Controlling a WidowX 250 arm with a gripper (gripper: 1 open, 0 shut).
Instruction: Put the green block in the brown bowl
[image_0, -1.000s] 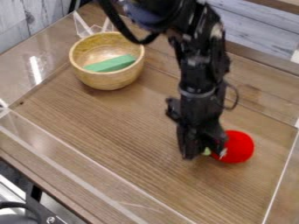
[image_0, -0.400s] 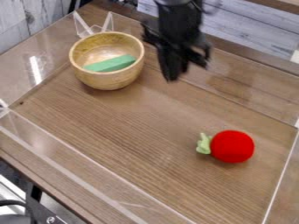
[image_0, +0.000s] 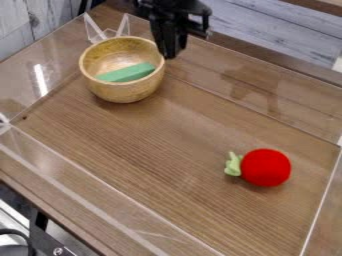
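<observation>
The brown bowl stands at the back left of the wooden table. Inside it, on the yellowish bottom, lies the green block. My gripper hangs just right of the bowl's rim, above the table and pointing down. Its dark fingers are shut together and I see nothing between them. The arm runs out of view at the top edge.
A red round toy with a pale green leaf lies at the front right. Clear plastic walls border the table on its left and front sides. Grey planks rise behind the table.
The gripper has left the red toy at the front right, risen and swung to the back left, ending beside the bowl. The toy and the block have stayed put.
</observation>
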